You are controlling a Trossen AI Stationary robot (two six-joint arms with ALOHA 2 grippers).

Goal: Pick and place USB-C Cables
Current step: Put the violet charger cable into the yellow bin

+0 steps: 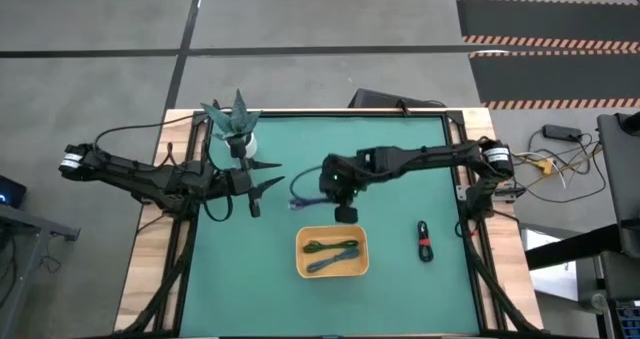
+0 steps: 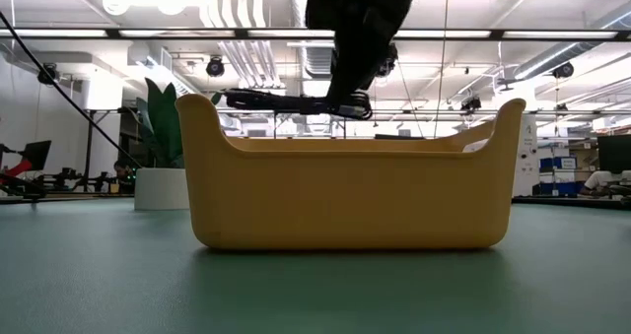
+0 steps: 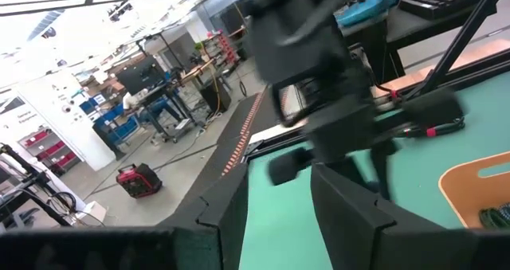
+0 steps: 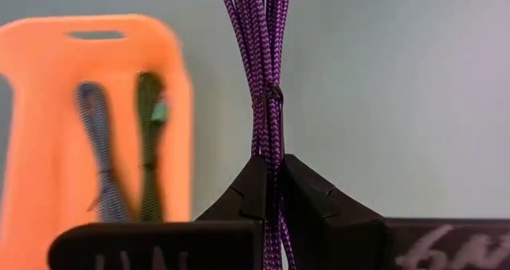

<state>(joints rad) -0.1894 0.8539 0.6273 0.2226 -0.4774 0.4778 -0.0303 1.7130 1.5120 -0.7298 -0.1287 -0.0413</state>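
My right gripper [image 1: 338, 197] hangs over the table's middle, just beyond the orange tray's [image 1: 303, 262] far rim, shut on a dark blue-purple braided cable bundle [image 1: 300, 195]. A green cable [image 1: 333, 246] and a teal-blue cable [image 1: 325, 263] lie inside the tray. The black cable with a red band [image 1: 425, 241] lies flat on the mat right of the tray. My left gripper [image 1: 262, 187] waits open at the table's left, facing the right arm. My right gripper pinches the cable bundle [image 4: 271, 146] between its two fingers [image 4: 307, 194], just below the thin tie around the strands [image 4: 273, 95]. The fingers point down from above and lie across the bundle. The bundle is lifted clear and hangs about level [image 2: 286, 102], mostly reaching toward the table's left.
A potted plant [image 1: 236, 127] stands near the far left edge, beside the left arm. Bare green mat [image 1: 240, 279] lies left of and in front of the tray. Wooden borders and arm frames edge the table on both sides.
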